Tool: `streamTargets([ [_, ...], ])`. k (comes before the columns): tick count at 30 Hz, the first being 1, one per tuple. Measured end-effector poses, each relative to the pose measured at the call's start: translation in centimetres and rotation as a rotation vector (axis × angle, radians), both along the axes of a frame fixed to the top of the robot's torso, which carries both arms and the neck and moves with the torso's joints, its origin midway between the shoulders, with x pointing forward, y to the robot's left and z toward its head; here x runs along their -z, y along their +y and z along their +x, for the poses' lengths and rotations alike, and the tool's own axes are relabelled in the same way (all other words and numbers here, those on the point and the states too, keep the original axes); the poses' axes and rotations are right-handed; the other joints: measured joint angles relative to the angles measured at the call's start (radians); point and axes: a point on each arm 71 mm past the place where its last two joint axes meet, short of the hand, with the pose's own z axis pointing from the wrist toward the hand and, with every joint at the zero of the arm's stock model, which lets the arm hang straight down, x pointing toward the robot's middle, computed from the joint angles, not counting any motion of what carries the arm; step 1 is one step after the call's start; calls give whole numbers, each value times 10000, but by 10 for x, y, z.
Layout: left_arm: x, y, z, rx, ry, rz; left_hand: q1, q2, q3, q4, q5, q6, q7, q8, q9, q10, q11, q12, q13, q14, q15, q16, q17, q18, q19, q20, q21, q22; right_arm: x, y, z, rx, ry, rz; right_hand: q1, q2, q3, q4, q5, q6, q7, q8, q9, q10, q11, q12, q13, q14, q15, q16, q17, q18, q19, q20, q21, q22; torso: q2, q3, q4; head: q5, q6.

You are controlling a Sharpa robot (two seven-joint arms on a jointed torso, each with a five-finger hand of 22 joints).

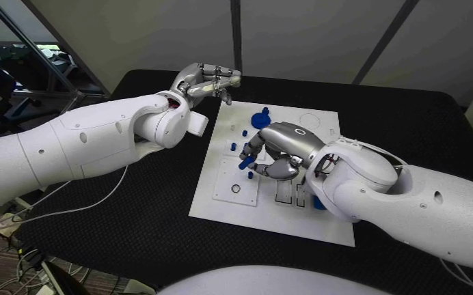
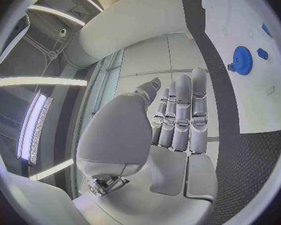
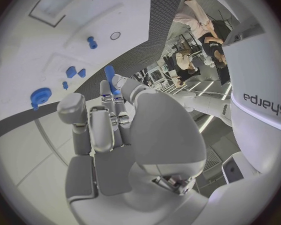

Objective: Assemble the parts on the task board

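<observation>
The fingers [image 3: 107,92] of the right hand [image 1: 274,150] were curled together and pinched a slim blue peg [image 3: 109,74] between the thumb and fingertips, its lower end standing clear of them. In the head view that hand hung over the middle of the white task board [image 1: 229,203], with the blue peg [image 1: 245,163] poking out of its near-left side. The left hand [image 1: 204,82] hovered off the board's far left corner, above the black table [image 1: 147,240]; its fingers [image 2: 183,116] lay straight and side by side with the thumb set a little apart, and nothing was in them. A blue gear [image 1: 261,118] sat on the far part of the board, between the two hands, and the left wrist view showed the gear [image 2: 242,60] with a smaller blue piece [image 2: 262,53] just beside it. A few more small blue pieces [image 1: 242,132] stood on the board near the right hand's fingers.
</observation>
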Motion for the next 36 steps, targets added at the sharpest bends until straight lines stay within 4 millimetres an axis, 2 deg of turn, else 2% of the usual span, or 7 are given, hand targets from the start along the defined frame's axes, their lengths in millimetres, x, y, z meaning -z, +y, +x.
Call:
streamTargets([
  [7,0,-3,0,56,8,-23,0,0,0,0,0,1,0,0,0,0,0,0,0,0,0,0,0,0,0,0,0,-13,14,17,-5,-487,283,-173,1,-1,0,0,0,-6,5,3,-2,0,0,0,-2,0,0,0,11,0,0,0,0,-1,0,9,-16,205,-73],
  [16,1,-5,1,87,17,-34,0,0,0,0,0,1,-1,0,0,0,0,0,0,0,0,0,1,0,0,0,0,-12,24,24,-4,-696,495,-495,13,-15,-2,-1,-2,-19,13,-1,1,-1,1,-18,9,0,0,0,10,0,0,0,0,-2,-12,16,-20,373,-128],
  [24,1,-5,1,95,21,-36,0,0,-28,28,0,1,-1,0,0,-37,36,0,0,0,0,0,-10,0,0,0,0,-13,27,26,-5,-819,482,-816,9,-20,-3,0,-5,-31,5,-6,1,-1,1,-18,8,0,0,37,49,0,0,0,-1,-3,-13,17,-24,415,-146],
  [29,1,-5,1,99,22,-37,0,0,-28,28,0,1,-1,0,0,-36,36,0,-1,0,0,0,-10,0,0,0,0,-20,29,27,-5,-905,488,-1099,-88,-107,-3,0,36,-37,0,-10,0,-1,1,-66,40,0,1,37,49,-1,0,0,-1,-3,-12,16,-27,416,-174],
  [36,1,-5,1,96,24,-35,0,0,-28,28,0,2,-2,0,0,-36,36,0,-1,0,0,0,-10,0,0,0,0,-19,31,28,-6,-1012,499,-1418,-132,-65,-25,22,36,-54,10,-43,-1,-1,1,-67,40,0,1,37,48,0,0,0,-1,13,-6,12,-27,405,-209],
])
